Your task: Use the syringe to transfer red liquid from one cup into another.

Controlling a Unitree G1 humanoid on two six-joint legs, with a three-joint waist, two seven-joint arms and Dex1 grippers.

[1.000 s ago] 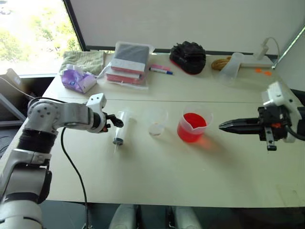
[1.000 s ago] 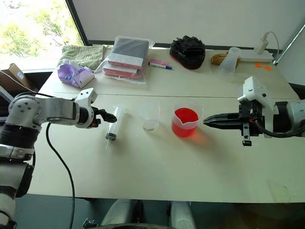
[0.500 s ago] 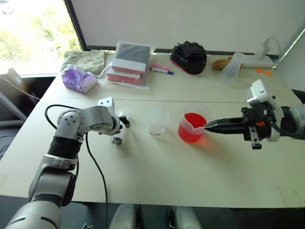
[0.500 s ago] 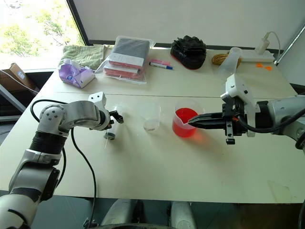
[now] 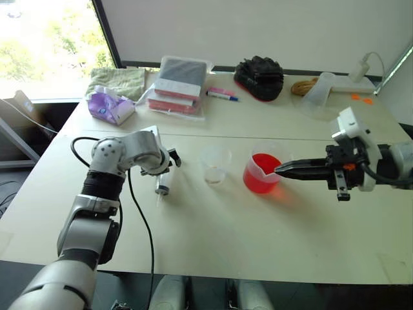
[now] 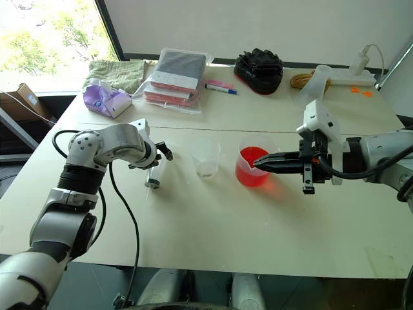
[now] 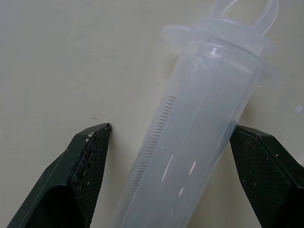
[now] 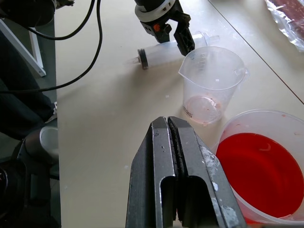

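- The left gripper (image 7: 168, 156) is straddling the syringe (image 5: 162, 182), jaws wide, not yet gripping.
- The syringe is lying flat on the table, beside the small cup (image 5: 214, 165), away from the beaker (image 5: 261, 173) (holding red liquid (image 8: 264, 175)).
- Next move is probably calling for closing and lifting.
- The right gripper (image 6: 257, 163) is hovering shut, near the beaker's rim.

One syringe (image 5: 162, 180) lies on the one counter (image 5: 213, 239). There are two clear cups: a wider spouted beaker (image 5: 261, 173) holding red liquid (image 5: 261, 166), and one smaller clear cup (image 5: 214, 165). Two grippers are in view, the left gripper (image 5: 169, 158) and the right gripper (image 5: 281, 170). At the far side sit one stack of books in a clear bag (image 5: 177, 86), two markers (image 5: 221, 94), one purple pouch (image 5: 110, 106), one green cloth (image 5: 118, 81) and one black bundle (image 5: 259, 69).
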